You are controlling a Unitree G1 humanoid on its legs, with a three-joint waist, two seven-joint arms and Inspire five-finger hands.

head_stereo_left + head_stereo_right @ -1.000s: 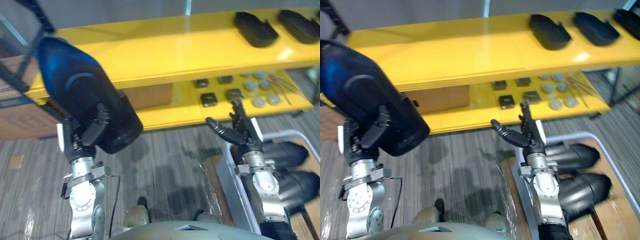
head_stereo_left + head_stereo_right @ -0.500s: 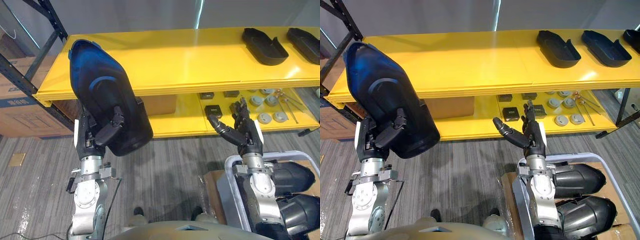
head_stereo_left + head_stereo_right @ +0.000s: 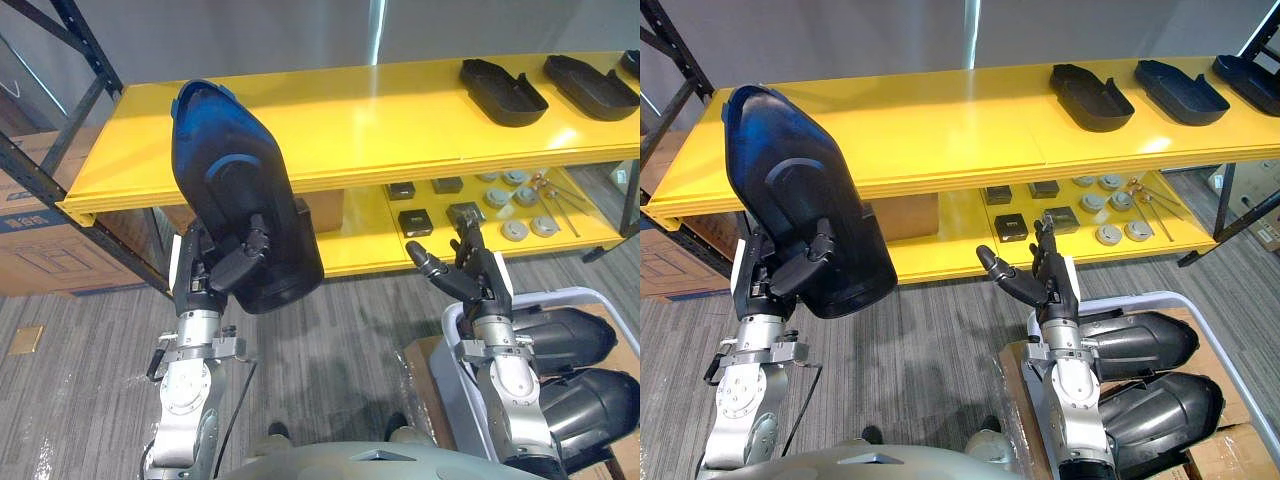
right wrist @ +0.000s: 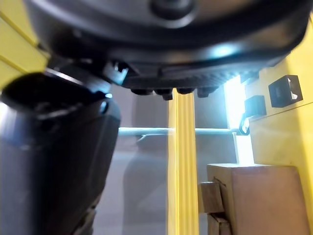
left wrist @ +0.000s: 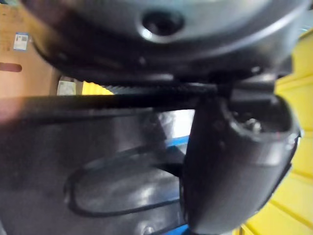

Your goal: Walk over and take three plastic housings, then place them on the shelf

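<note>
the whole view has swung over the last second, so we put most of the shift down to our own head moving. even so, measured against the shelf (image 3: 400,120), the housing (image 3: 235,200) now stands straighter and further right along the top board, its upper end showing against that board rather than off its left end. we judge the carry nearly over and the set-down next, with bare yellow board just behind the housing to take it. our left hand (image 3: 212,278) is closed on its lower part, thumb curled across the front face and fingers behind; the left wrist view shows the thumb pressed on the shell. our right hand (image 3: 468,282) is raised at the near right, fingers straight and spread, holding nothing. shelved housings (image 3: 503,92) lie in a row at the far right of the top board, and two spare housings (image 3: 565,340) lie in the white-rimmed cart (image 3: 600,293) beside the right arm. the housing itself is a long rounded shell, dark and glossy with a blue sheen, wider low down and narrowing upward, with a raised oval outline on its face. it looks rigid and smooth, and since most of it rises above the grip we expect it to be top-heavy and apt to slip when tipped onto the board.
</note>
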